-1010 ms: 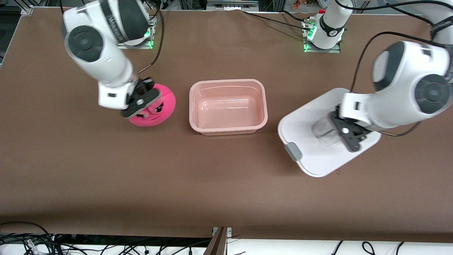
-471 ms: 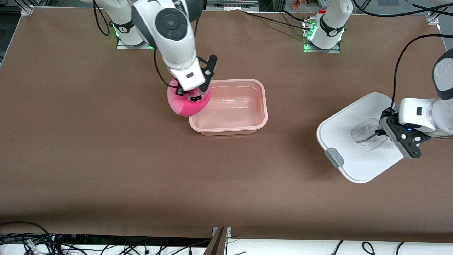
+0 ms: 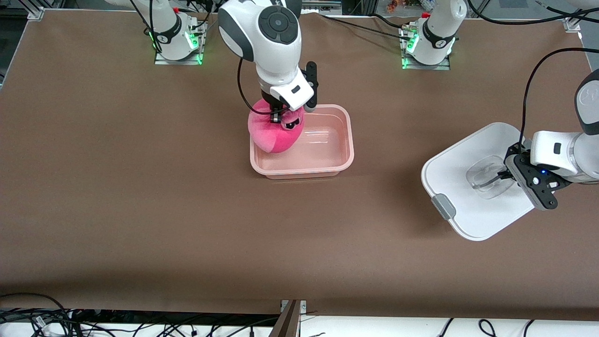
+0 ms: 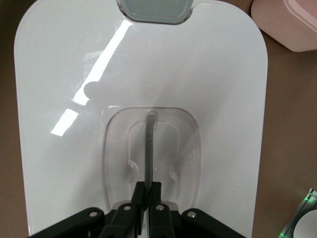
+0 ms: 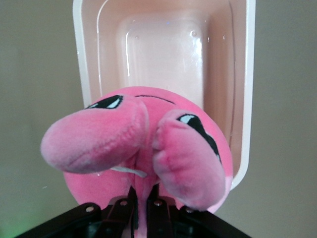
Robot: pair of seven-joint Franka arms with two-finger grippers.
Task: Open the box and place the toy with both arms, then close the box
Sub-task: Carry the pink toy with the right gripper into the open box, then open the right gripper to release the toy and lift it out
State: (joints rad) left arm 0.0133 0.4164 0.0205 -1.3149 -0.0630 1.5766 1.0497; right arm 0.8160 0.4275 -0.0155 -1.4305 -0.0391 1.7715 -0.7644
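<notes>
Front view, right gripper [image 3: 281,113]: clamped on toy [image 3: 273,133], hanging over the end of the box [image 3: 327,168] toward the right arm's end of the table.
Front view, toy: part over the tub's inside, part overhanging the rim; not yet resting on the bottom, probably.
Front view, change: half a second back toy was over the rim outside the tub; a second back it was over bare table [image 3: 140,210], well apart from the box. Carry nearly done.
Front view, left gripper [image 3: 503,177]: pinched on the clear handle [image 3: 486,175] of the lid [image 3: 458,187], lid off toward the left arm's end of the table, well apart from the box; hardly moved in the last half second, parked and waiting.
Left wrist view, left gripper [image 4: 147,196]: fingers closed on the thin handle bar [image 4: 148,148]; grey clip [image 4: 154,9] at the lid's end, box corner [image 4: 287,25] visible.
Right wrist view, right gripper [image 5: 143,203]: toy [image 5: 143,148] pinched between the fingers, open tub [image 5: 79,74] below, nothing inside.
Meaning: box open, placing step in hand; next likely lower and release, then bring lid back.
</notes>
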